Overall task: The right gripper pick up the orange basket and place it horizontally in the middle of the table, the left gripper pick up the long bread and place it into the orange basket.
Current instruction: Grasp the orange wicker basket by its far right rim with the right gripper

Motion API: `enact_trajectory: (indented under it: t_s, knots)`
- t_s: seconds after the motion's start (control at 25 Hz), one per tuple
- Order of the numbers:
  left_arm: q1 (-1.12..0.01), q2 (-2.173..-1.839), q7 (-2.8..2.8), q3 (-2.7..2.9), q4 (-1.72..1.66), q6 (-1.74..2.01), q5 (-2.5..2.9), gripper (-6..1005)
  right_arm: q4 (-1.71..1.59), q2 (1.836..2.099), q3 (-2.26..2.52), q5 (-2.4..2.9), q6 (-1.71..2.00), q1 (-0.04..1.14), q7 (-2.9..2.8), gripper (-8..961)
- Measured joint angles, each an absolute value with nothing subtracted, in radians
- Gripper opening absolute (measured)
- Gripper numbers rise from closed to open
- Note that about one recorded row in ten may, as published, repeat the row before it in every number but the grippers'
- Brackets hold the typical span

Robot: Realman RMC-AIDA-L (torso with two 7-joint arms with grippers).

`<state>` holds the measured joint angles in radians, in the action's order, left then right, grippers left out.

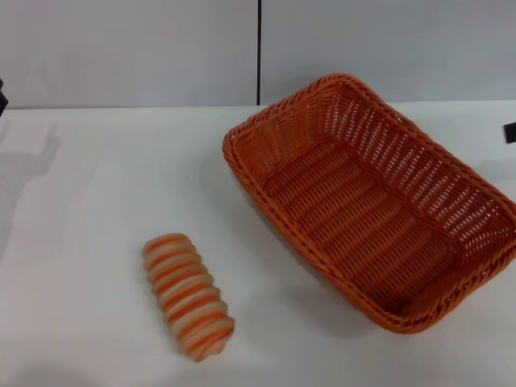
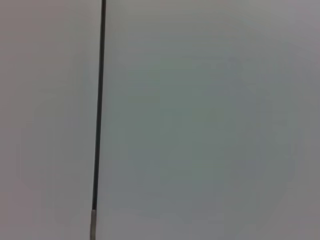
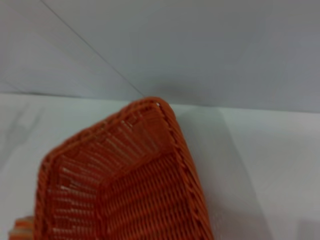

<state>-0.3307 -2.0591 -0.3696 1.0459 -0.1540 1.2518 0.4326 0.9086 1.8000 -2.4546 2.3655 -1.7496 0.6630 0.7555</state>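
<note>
Orange basket sits skewed on the desk, light and stiff, rim's the grab spot, right pincer's opening I cannot tell.

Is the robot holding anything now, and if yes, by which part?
Nothing is held. The orange basket and the long bread both lie free on the table, with no gripper touching them.

A: Where does the head view look from?
B: Above, forward and down over the table to the grey wall.
A: The wrists?
B: Left faces only wall; right sits close over the orange basket, shared with the head view
</note>
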Motion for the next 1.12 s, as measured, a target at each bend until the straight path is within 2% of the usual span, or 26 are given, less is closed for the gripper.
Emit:
enact_trajectory:
  t_s: [0.16, 0.36, 0.6, 0.8, 1.12]
  knots:
    - [-0.32, -2.059, -0.37, 1.048, -0.155, 1.267, 0.433, 765, 0.84, 1.809, -2.405, 2.396, -1.678, 0.707, 0.751, 584]
    - [-0.297, -2.059, -0.37, 1.044, -0.156, 1.291, 0.432, 765, 0.785, 1.833, -2.365, 2.392, -1.581, 0.736, 0.769, 584]
    - [-0.267, -2.062, -0.372, 1.041, -0.152, 1.308, 0.426, 764, 0.741, 1.885, -2.353, 2.392, -1.498, 0.767, 0.814, 583]
    - [-0.26, -2.063, -0.371, 1.04, -0.148, 1.315, 0.425, 764, 0.644, 1.904, -2.317, 2.392, -1.395, 0.804, 0.832, 568]
    - [-0.253, -2.063, -0.37, 1.039, -0.155, 1.323, 0.425, 765, 0.605, 1.95, -2.26, 2.391, -1.287, 0.816, 0.833, 510]
